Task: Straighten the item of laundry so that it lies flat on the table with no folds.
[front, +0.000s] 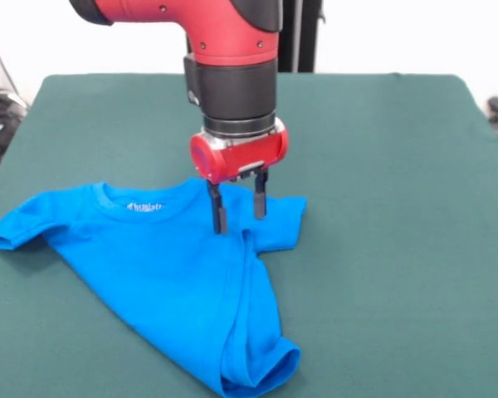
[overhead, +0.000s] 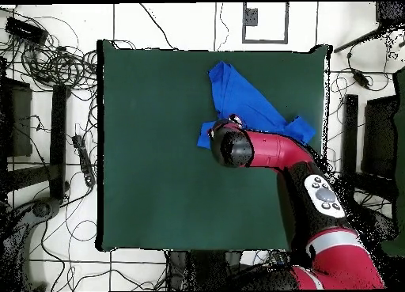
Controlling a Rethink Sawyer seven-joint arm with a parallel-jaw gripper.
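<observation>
Now | hand (front: pixel 238 211) fingers spread, tips just above blue T-shirt (front: pixel 166 265) nr one sleeve | shirt creased, hem bunched, part folded | on green surface (front: pixel 382 182), collar twd robot.

The front view faces the robot from across the table (front: pixel 398 166), set low and near, cropping the table's near edge and the arm above its wrist. The overhead view looks straight down from high up, covering the whole table (overhead: pixel 158 146), the surrounding floor (overhead: pixel 55 107) and the robot's base at bottom. Both views share the tabletop, rotated half a turn between them.
</observation>
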